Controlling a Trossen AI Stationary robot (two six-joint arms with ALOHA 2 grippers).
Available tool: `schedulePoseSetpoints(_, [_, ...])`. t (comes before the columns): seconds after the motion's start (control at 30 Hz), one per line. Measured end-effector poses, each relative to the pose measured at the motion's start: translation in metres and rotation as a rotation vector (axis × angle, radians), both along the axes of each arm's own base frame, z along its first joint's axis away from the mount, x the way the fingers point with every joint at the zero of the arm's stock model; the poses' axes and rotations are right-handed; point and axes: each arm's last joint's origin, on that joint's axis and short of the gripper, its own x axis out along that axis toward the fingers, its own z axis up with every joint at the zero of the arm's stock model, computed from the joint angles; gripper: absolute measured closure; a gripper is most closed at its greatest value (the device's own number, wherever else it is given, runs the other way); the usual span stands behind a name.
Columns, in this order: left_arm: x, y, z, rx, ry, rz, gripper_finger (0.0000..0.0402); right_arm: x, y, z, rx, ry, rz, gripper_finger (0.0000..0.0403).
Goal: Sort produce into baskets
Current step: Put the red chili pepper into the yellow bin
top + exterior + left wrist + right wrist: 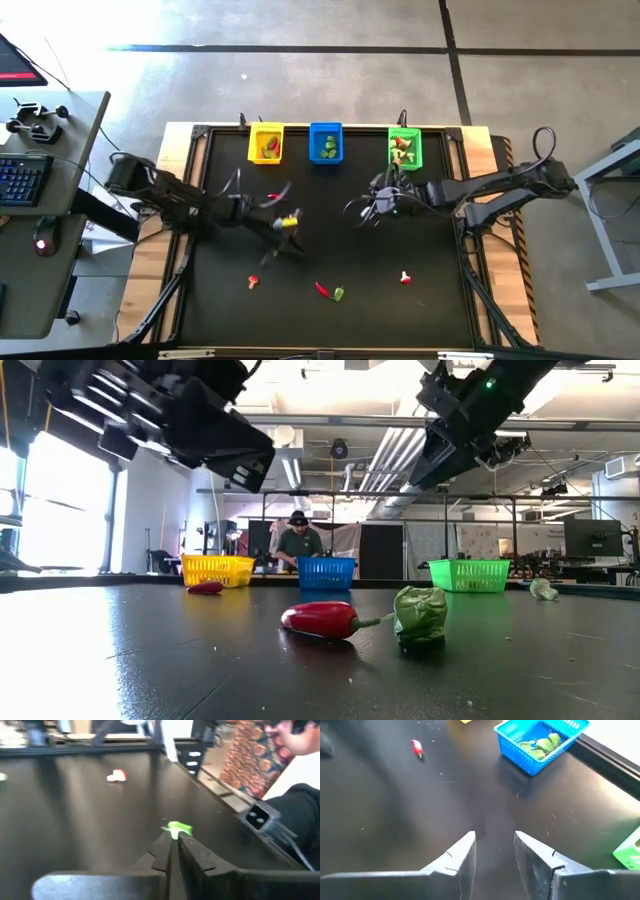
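The black desk (420, 310) has three small plastic baskets in a row along its far edge. The yellow basket (266, 143) is on the left and has red pieces inside. The blue basket (326, 142) is in the middle and holds green pieces. The bright green basket (404, 147) is on the right and holds white and red pieces.

The left hand (289, 222) is over the middle of the desk, a little to the left. Its two dark fingers (162, 851) are squeezed together with nothing between them.

The right hand (378, 205) is over the desk near the bright green basket. Its fingers (463, 851) are apart, with nothing between them.

More toy food lies on the near part of the desk. A slim red chilli (322, 619) lies flat with a wrinkly green pepper piece (420, 613) just beside it. A small white and red mushroom piece (405, 277) is off to the right, well apart from them. Another little red and white piece (252, 282) is off to the left.

A person in a hat (298, 541) sits far behind the baskets in the room.
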Motion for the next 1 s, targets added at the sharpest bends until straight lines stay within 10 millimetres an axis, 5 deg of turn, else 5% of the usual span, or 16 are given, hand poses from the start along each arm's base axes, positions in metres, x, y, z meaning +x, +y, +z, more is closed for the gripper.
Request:
schedulePoseSetpoints(0.17, [0.009, -0.037, -0.009, 0.035, 0.031, -0.068, 0.0392, 0.0, 0.007, 0.001, -0.011, -0.013, 0.018, 0.0279])
schedulePoseSetpoints(0.43, [0.029, -0.084, -0.028, 0.105, 0.114, -0.144, 0.0323, 0.001, 0.009, 0.002, -0.009, -0.03, 0.024, 0.0279])
schedulePoseSetpoints(0.67, [0.045, -0.091, -0.045, 0.225, 0.145, -0.072, 0.0273, 0.001, 0.009, 0.002, -0.01, -0.03, 0.025, 0.0279])
schedulePoseSetpoints(1.0, [0.061, -0.091, -0.07, 0.324, 0.216, -0.09, 0.0276, 0.001, 0.009, 0.001, -0.016, -0.017, 0.029, 0.0279])
